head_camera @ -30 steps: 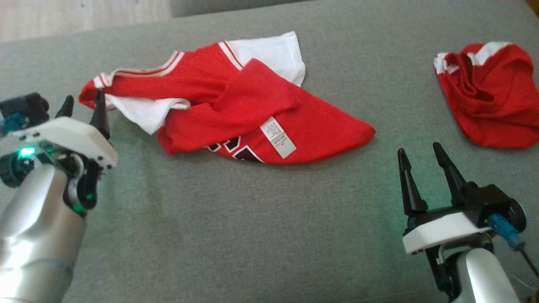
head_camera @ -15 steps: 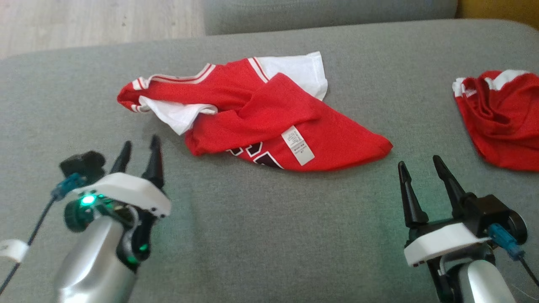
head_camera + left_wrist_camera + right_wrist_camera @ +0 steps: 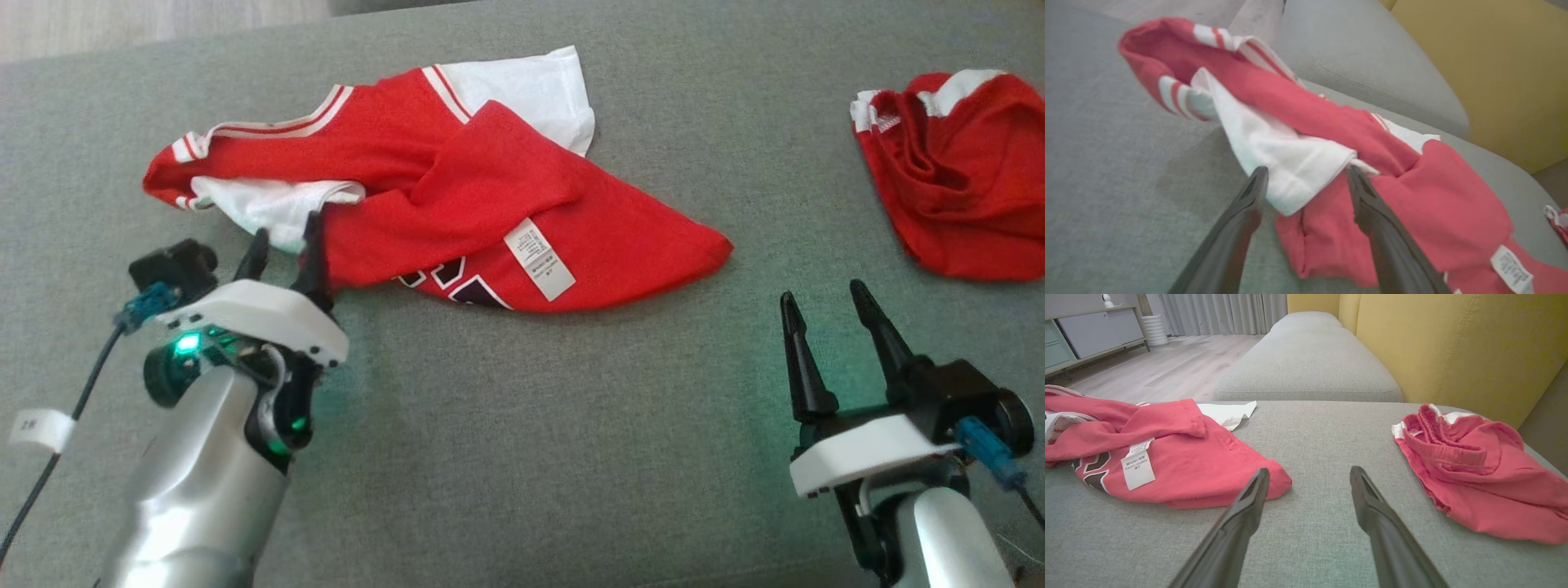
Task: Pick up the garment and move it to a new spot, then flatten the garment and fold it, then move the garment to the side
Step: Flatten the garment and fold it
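Jersey [image 3: 490, 188] bears a white label [image 3: 539, 260], print unreadable; left pincer [image 3: 286, 224] and right pincer [image 3: 823, 290] gape.

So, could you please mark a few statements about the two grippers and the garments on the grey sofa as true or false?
1. The left gripper is open, with its fingertips at the white fabric of the crumpled red and white jersey. True.
2. The right gripper is shut on the crumpled red shorts. False: it is open, holds nothing and points over the bare grey fabric cushion.
3. A white rectangular care label shows on the jersey. True.
4. The shorts lie on top of the jersey. False: they lie apart, with bare cushion between them.
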Robot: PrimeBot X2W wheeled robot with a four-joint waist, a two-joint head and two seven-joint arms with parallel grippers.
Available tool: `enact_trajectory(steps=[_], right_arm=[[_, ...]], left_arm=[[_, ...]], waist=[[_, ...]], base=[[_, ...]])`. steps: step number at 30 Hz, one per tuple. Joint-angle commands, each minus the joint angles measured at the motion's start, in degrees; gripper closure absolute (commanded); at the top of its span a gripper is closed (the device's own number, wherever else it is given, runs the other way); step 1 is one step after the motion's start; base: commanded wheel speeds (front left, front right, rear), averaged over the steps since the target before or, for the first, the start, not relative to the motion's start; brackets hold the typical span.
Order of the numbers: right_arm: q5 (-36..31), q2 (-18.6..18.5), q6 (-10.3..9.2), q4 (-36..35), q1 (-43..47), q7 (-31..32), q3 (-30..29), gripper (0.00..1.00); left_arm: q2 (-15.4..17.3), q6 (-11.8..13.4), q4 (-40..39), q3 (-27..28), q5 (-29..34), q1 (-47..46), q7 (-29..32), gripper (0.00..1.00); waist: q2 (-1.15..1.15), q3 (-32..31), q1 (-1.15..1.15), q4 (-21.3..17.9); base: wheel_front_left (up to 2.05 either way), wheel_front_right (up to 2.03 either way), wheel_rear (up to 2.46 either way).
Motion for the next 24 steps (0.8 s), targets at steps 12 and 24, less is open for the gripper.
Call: enact_trajectory(steps=[12, 24], right_arm=[[0.2, -0.3, 0.37, -1.6, -2.8, -1.0, 1.5, 0.0], [0.4, -0.3, 0.37, -0.5, -2.9, -1.4, 0.6, 0.0]], left_arm=[[2.0, 0.5, 4.4, 3.4, 0.2, -5.2, -2.1, 0.1], [0.1, -3.2, 3.9, 2.3, 0.0, -6.8, -4.6, 1.0]], waist=[[0.0, 1.8, -0.01, -0.7], [0.0, 0.5, -0.01, -0.2]], base=[[0.0, 0.0, 0.0], [0.0, 0.0, 0.0]])
